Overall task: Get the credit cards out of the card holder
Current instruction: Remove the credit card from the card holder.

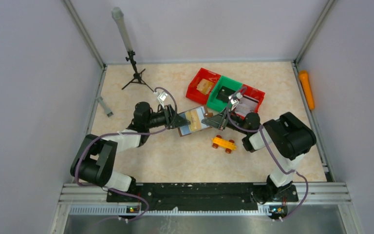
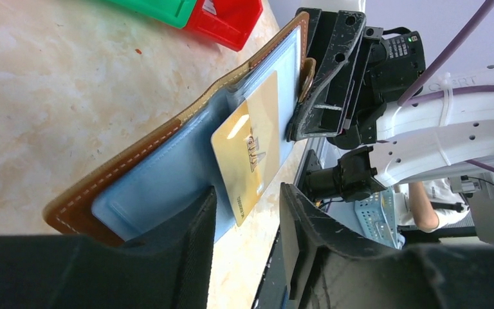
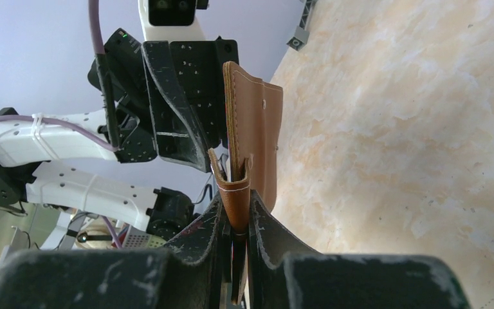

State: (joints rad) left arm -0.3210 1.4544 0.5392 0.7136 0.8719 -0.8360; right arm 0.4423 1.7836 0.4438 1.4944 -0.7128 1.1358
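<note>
While my right hand (image 3: pixel 237 209) pinches the soft wallet (image 2: pixel 157 174), my left hand (image 2: pixel 247 196) gapes around a card (image 2: pixel 247 138) corner, probably stiff and slick.

3 bins (image 1: pixel 213 100) behind card holder (image 1: pixel 194 123), toy car (image 1: pixel 223 143) in front, open table (image 1: pixel 175 163) nearer
</note>
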